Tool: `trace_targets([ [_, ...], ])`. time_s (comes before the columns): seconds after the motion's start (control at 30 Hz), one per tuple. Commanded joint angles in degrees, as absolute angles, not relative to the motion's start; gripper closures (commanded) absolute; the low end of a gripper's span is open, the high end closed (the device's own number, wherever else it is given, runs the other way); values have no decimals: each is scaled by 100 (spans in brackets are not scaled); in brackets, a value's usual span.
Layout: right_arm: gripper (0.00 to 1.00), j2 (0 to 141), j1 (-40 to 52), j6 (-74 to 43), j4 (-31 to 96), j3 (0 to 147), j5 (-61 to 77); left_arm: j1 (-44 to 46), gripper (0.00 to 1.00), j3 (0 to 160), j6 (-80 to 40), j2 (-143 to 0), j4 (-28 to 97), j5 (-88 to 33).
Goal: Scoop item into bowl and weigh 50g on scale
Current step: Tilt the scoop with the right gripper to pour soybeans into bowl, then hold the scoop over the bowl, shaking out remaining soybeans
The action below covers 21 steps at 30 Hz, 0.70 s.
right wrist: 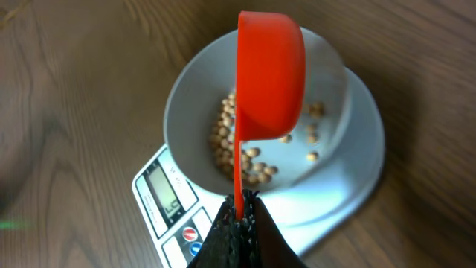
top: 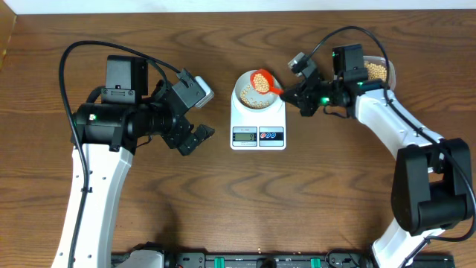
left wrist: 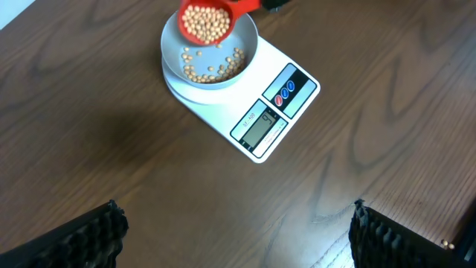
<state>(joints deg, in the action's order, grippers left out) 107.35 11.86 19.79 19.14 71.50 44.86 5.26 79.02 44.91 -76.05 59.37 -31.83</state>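
The white scale [top: 257, 126] sits mid-table with the pale bowl [top: 256, 92] on it, and tan beans [left wrist: 214, 68] lie in the bowl's bottom. My right gripper [right wrist: 239, 219] is shut on the thin handle of an orange scoop [right wrist: 269, 74]. The scoop [left wrist: 208, 22], full of beans, hangs over the bowl's rim. In the right wrist view its cup [top: 262, 80] is seen from behind, over the bowl [right wrist: 193, 97]. My left gripper [left wrist: 238, 234] is open over bare wood, left of the scale [left wrist: 279, 112], holding nothing.
A clear tub [top: 377, 70] with more beans stands at the back right, behind my right arm. The left arm's body fills the table's left side. A black rail runs along the front edge [top: 253, 260].
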Motion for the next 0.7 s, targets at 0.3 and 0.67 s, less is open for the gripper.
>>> trace_targets([
  [0.3,99,10503,1328,2152,1870,7118,3868,506,2,8005,4541,-7599,5953,-3277],
  [0.67,99,10189,1328,2287,1868,7118,3371,506,2,8005,4541,-7596,5953,-3277],
])
